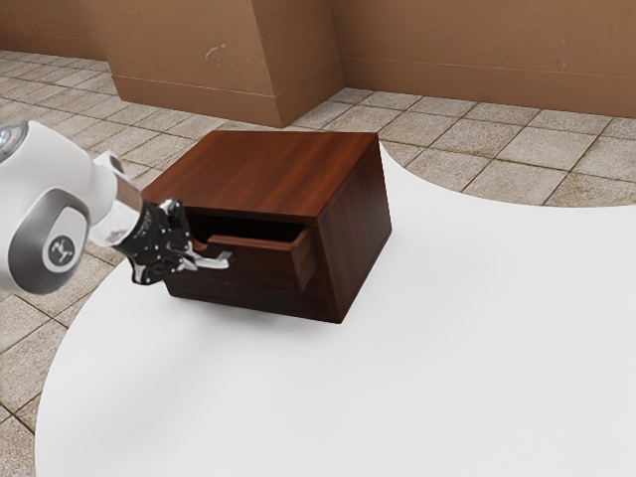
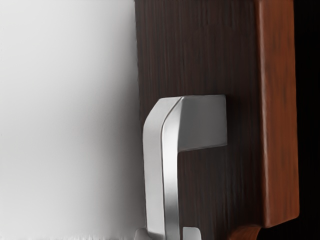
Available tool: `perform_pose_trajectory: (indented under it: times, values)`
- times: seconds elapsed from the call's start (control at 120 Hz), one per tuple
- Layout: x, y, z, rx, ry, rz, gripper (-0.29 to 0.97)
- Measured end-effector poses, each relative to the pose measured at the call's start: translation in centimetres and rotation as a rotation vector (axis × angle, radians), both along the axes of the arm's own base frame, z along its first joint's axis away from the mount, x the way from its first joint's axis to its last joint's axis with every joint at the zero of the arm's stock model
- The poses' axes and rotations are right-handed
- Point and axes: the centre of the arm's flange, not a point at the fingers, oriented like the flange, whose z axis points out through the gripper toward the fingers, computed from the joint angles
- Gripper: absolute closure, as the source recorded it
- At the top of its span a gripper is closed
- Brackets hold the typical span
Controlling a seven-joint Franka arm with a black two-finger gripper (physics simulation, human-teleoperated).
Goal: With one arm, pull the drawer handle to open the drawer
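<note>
Silver handle (image 2: pixel 162 165) sits clamped in the gripper (image 1: pixel 196 261), so the drawer (image 1: pixel 260 266) stands partly out of the cabinet (image 1: pixel 288 169).

The drawer (image 1: pixel 256 264), dark reddish-brown wood like the cabinet (image 1: pixel 288 169) housing it, stood pulled partly out toward the exterior view's left, with a dark gap open above its top edge. The cabinet sat on the far left part of the white table (image 1: pixel 447 348). A silver metal handle (image 1: pixel 213 260), a bar with bent ends, projected from the drawer front (image 2: pixel 200 60).
</note>
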Motion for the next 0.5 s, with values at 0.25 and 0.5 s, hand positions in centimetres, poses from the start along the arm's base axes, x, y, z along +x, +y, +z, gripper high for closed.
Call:
perform_pose_trajectory:
  times: [0.25,0.5]
  values:
    - [-2.0,-0.5,0.1,-0.013,-0.011,-0.005,0.79]
    - [-3.7,-1.0,-0.2,-0.022,-0.020,-0.012,0.79]
